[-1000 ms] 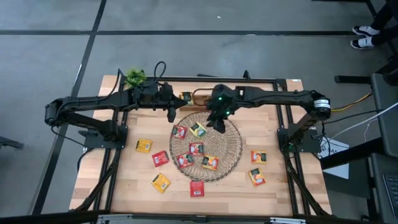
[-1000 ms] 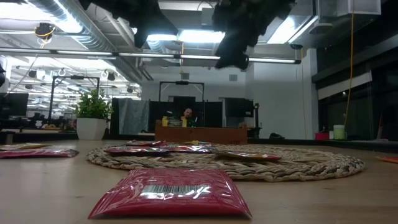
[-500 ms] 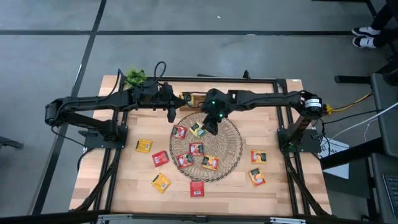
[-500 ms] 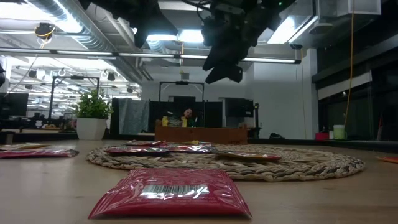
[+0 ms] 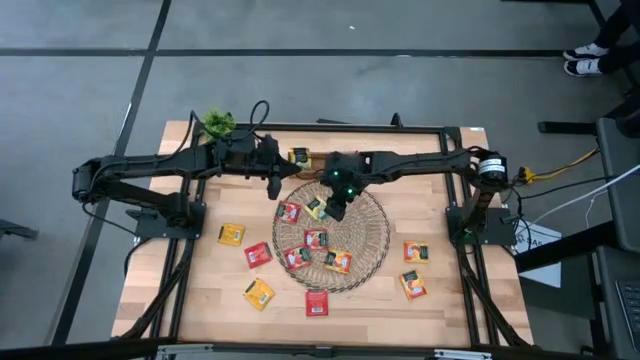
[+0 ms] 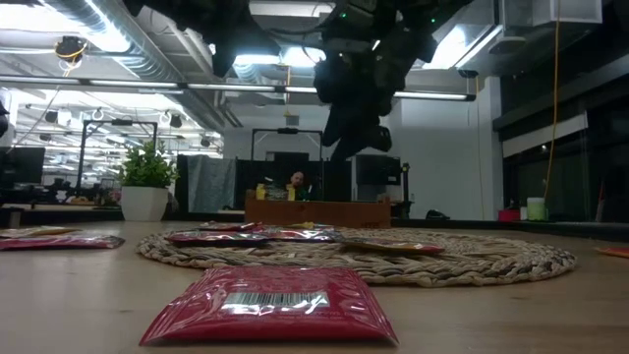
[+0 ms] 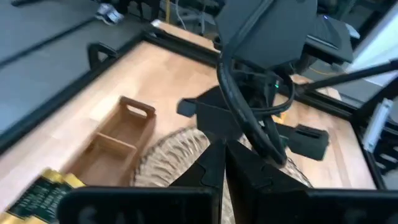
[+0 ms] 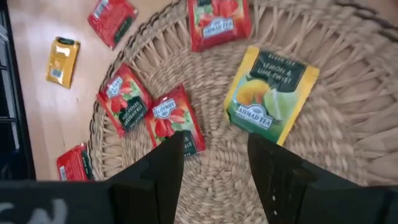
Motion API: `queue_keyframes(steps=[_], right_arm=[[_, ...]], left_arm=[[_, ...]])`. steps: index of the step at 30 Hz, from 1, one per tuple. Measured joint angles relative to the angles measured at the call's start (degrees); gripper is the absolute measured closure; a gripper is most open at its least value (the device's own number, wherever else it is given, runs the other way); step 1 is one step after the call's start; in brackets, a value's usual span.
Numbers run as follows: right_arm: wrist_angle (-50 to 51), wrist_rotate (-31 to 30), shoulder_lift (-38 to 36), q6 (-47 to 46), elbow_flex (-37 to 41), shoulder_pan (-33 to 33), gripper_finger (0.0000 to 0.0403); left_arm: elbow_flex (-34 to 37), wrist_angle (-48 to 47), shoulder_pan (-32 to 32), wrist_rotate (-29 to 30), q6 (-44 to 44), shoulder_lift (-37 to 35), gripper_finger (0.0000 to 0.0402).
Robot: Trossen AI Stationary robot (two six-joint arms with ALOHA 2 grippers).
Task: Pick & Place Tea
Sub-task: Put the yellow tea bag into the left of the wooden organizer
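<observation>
Right wrist view: my right gripper (image 8: 214, 165) hangs over the mat (image 8: 348, 155) with its fingers part open and nothing between them. The yellow sachet (image 8: 271, 94) lies flat just ahead of my far finger, with a red sachet (image 8: 219, 22) beyond it and two more red ones (image 8: 149, 109) ahead of my near finger, one overlapping the other.

I judge the yellow sachet to be my target. It is thin and lies on ridged weave, so I want to come straight down with one finger on either side of it, tips nearly on the wicker, and close low so an edge lifts into the pinch. I should turn my wrist first so the fingers square up to two opposite edges, not a corner. The red neighbours are near; a slanted descent could drag them along.

In the high view my gripper (image 5: 336, 207) sits over the mat's far-left part, and other sachets lie scattered on the table (image 5: 210, 290) well away from me.

My left gripper (image 5: 275, 186) waits pinched shut, empty, just off the mat's rim, beside the wooden box (image 7: 118, 140).
</observation>
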State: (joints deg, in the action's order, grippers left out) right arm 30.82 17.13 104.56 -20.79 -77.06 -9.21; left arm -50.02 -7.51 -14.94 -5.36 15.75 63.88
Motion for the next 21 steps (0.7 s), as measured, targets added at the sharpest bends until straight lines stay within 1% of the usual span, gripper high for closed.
queue_keyframes(steps=[3, 6, 13, 17, 21], right_arm=[[1.75, -1.71, 0.00, 0.03, 0.00, 0.03, 0.0226], [3.35, -2.61, -0.25, 0.08, 0.00, -0.07, 0.0226], [3.99, -2.53, -0.31, -0.37, 0.00, 0.08, 0.0226], [3.68, -2.64, 0.71, -4.02, 0.00, 0.15, 0.0226], [3.59, -4.05, 2.99, -8.11, 0.00, 0.16, 0.0226]], left_arm=[[0.04, -3.16, -0.17, -2.25, 1.00, 0.13, 0.0390], [0.04, -5.18, -0.62, -2.24, 1.60, 0.16, 0.0384], [0.04, -5.77, -1.11, -2.10, 2.92, 0.66, 0.0344], [0.04, -5.84, -1.07, -1.42, 3.01, 0.76, 0.0324], [0.04, -6.10, -1.09, 0.04, 3.01, 0.76, 0.0314]])
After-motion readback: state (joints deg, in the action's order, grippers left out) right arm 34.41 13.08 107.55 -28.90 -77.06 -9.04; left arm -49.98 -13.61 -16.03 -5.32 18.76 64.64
